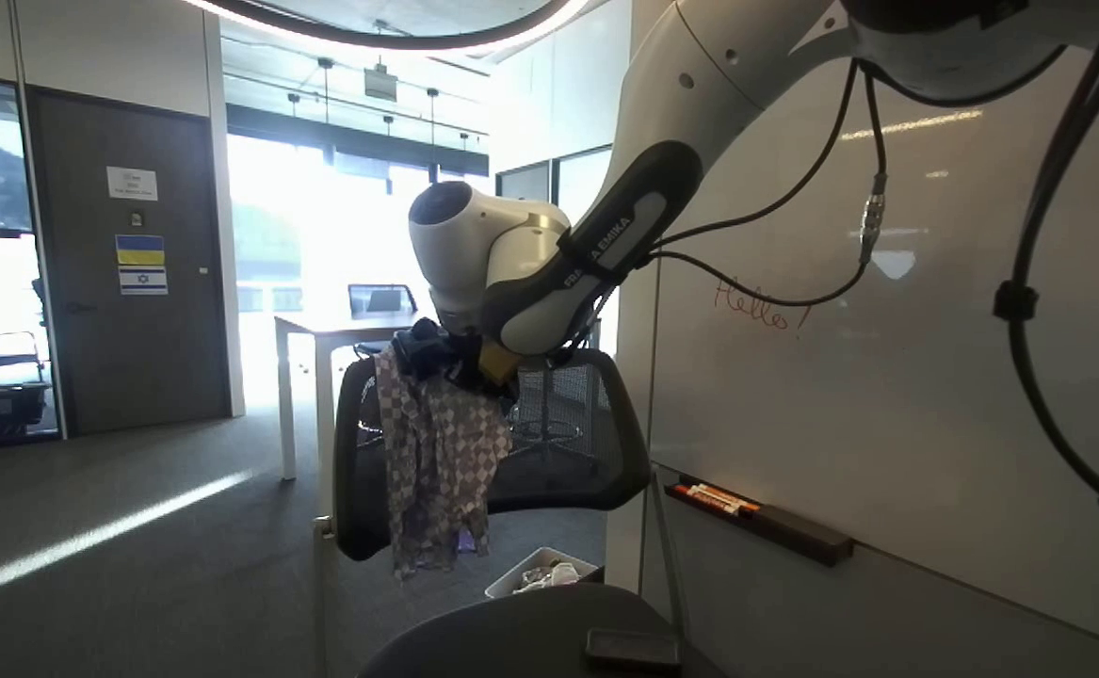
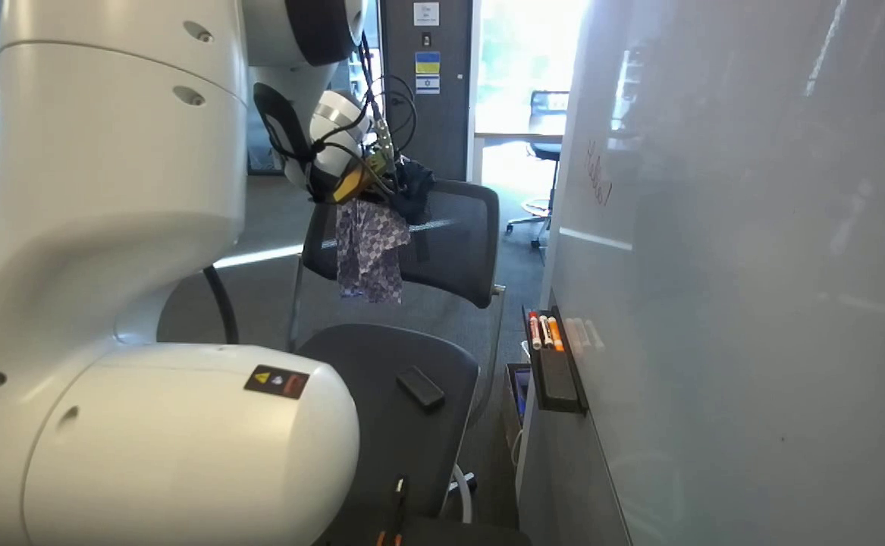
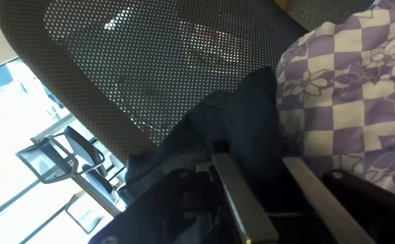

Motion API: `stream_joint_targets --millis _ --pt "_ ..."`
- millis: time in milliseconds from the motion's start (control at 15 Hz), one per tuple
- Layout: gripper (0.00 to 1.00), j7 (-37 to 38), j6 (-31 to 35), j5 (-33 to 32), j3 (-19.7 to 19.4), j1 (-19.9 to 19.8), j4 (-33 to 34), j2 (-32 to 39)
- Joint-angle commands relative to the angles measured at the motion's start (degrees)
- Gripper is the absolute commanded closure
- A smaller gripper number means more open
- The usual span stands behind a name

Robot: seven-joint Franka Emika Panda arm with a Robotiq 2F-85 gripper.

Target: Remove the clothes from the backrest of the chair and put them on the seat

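Observation:
The black mesh chair backrest shows in both exterior views and in the wrist view. A purple-and-white checkered cloth hangs down the seat-facing side of it, also in the other views. A dark cloth lies bunched over the top edge beside it. My gripper is at the backrest top, fingers apart, with dark cloth between and around them. Whether the fingers press on it is hidden in shadow. The seat is below, partly hidden by the arm.
A small dark block lies on the seat. A whiteboard stands close beside the chair, with a marker tray sticking out. A bin is on the floor behind. A table stands farther back.

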Motion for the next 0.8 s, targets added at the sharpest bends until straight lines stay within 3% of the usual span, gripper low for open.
stream_joint_targets --millis 0,133,267,733 --pt "0.93 -1.6 2.2 -0.4 -0.9 1.0 -1.7 -1.3" --pt "0.97 -1.8 1.8 -0.6 -1.1 1.3 -2.9 -2.5" --pt "0.93 -1.9 1.5 -0.4 -1.0 1.2 -4.7 -4.8" --pt "0.94 5.5 0.8 -3.0 -0.9 1.0 -14.3 -21.8"
